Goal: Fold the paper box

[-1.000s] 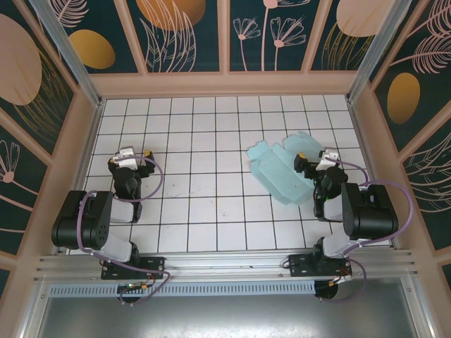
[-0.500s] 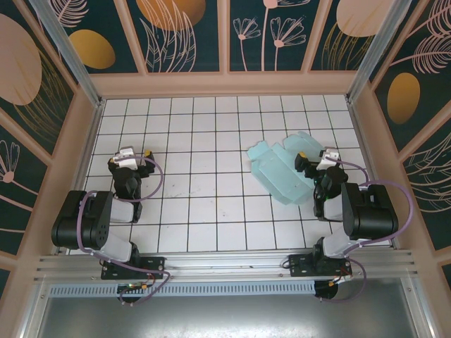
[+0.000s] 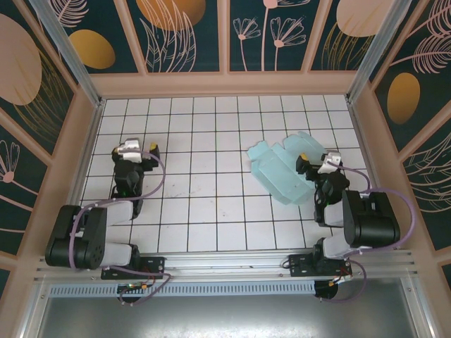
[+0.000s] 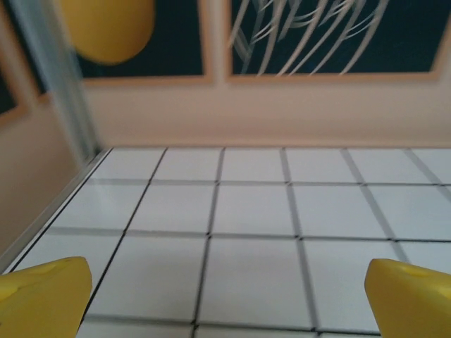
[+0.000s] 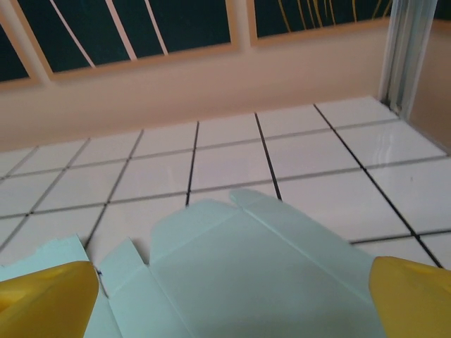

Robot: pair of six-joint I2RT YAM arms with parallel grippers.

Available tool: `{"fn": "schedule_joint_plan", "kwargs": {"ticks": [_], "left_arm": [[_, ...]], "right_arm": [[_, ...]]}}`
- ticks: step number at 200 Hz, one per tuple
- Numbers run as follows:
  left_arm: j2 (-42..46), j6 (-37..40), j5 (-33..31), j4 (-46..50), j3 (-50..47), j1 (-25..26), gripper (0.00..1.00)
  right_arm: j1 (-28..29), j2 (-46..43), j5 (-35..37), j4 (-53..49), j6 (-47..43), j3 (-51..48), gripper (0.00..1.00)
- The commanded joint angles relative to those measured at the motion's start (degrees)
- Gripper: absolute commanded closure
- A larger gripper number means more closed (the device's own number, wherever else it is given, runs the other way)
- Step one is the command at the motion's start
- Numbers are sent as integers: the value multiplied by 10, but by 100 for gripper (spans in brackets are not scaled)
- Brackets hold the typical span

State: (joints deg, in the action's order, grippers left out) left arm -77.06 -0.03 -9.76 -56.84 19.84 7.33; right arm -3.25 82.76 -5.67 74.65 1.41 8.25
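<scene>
Two black robot arms are bolted at the near edge of a white table ruled into square tiles by black lines. The left gripper is over bare tiles on the left side. In its wrist view the left gripper has its yellow fingertips spread wide, with nothing between them.

The right gripper is on the right side, its jaws just as wide apart and gripping nothing. Its yellow fingertips frame the near part of the paper box, a pale mint cut-out of thin card with flaps. The paper box lies unfolded on the tiles right of centre, reaching from beside the right gripper away to the left.

Beyond stands a peach-framed back wall of dark teal panels with drawn leaves and orange ovals.
</scene>
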Motion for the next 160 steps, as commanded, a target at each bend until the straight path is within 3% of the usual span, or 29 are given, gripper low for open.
{"fn": "schedule_joint_plan", "kwargs": {"ticks": [1,45,74,108,127,160], "left_arm": [[22,11,28,90,48,42,1],[-52,-14,71,166,169,157,1],[-120,-49,111,201,254,219,1],[-192,-73,184,217,322,276,1],[-244,-69,226,258,371,300,2],[-312,-55,292,313,438,324,4]], "right_arm": [[11,-46,-12,-41,-15,14,1],[21,-106,-53,-215,13,70,1],[20,-130,-44,-398,45,148,1],[-12,-123,-130,-525,124,220,1],[-23,-103,-156,-564,156,249,1],[-27,-102,-153,-544,184,234,1]]}}
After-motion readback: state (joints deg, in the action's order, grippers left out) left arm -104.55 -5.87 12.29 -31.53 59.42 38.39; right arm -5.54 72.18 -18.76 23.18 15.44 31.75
